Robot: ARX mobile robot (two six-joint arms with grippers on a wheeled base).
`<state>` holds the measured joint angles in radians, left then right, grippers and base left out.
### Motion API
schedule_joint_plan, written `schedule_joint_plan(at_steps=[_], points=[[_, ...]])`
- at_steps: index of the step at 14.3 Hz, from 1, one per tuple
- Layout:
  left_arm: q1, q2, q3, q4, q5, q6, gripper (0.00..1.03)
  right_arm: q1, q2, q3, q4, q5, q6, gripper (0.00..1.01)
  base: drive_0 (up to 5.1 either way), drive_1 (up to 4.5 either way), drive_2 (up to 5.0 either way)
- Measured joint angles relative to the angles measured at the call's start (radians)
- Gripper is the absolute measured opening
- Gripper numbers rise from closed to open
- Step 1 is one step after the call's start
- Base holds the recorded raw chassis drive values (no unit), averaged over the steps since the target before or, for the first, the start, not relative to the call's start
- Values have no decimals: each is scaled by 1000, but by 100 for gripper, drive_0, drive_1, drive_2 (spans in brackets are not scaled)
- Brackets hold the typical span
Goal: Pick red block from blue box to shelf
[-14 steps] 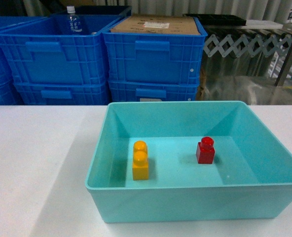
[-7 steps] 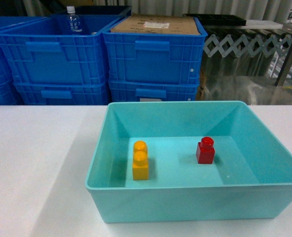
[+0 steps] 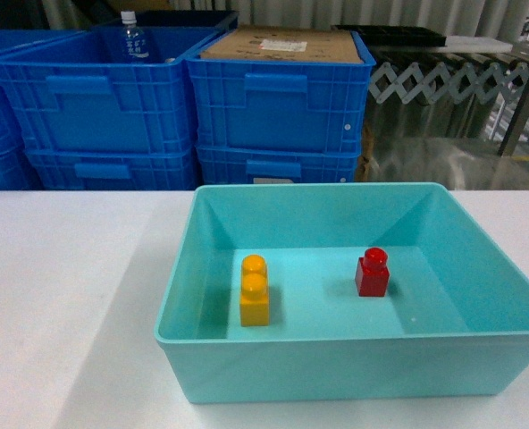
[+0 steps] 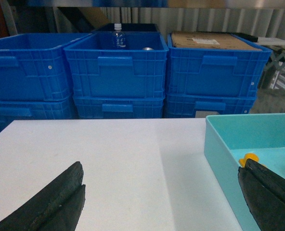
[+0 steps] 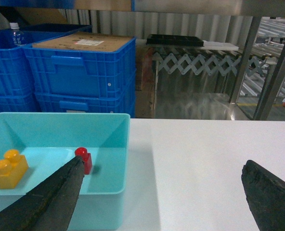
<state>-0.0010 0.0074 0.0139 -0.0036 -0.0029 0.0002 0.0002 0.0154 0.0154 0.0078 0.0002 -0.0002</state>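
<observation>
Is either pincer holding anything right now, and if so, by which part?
Nothing is held. The left pincer and right pincer are both open and empty; the red block sits untouched in the blue box.

left claw (image 4: 159, 202): jaws wide apart | right claw (image 5: 164, 197): jaws wide apart

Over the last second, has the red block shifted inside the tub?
No. The red block sits at the same spot on the tub floor, same gap from the yellow brick.
</observation>
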Motion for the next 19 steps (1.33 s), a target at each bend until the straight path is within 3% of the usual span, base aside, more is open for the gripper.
schedule_joint_plan(at_steps=[2, 5, 8, 10, 11, 14, 16, 19], points=[[0, 0, 0, 0, 0, 0, 98, 43, 97, 2, 66, 40, 0, 98, 0, 0, 0], [0, 0, 0, 0, 0, 0, 98, 223, 311, 82, 227, 163, -4, 98, 0, 0, 0], [0, 0, 0, 0, 0, 0, 98, 351, 616, 222, 407, 231, 8, 98, 0, 0, 0], [0, 0, 0, 0, 0, 0, 98, 381, 811, 309, 497, 244, 22, 98, 0, 0, 0], [0, 0, 0, 0, 0, 0, 98, 380, 920, 345, 514, 240, 45, 98, 0, 0, 0], [0, 0, 0, 0, 0, 0, 98, 379, 1154, 427, 550, 186, 116, 98, 0, 0, 0], [0, 0, 0, 0, 0, 0, 98, 380, 1243, 497, 571, 161, 114, 98, 0, 0, 0], [0, 0, 0, 0, 0, 0, 98, 380, 1320, 547, 586, 121, 69, 98, 0, 0, 0]])
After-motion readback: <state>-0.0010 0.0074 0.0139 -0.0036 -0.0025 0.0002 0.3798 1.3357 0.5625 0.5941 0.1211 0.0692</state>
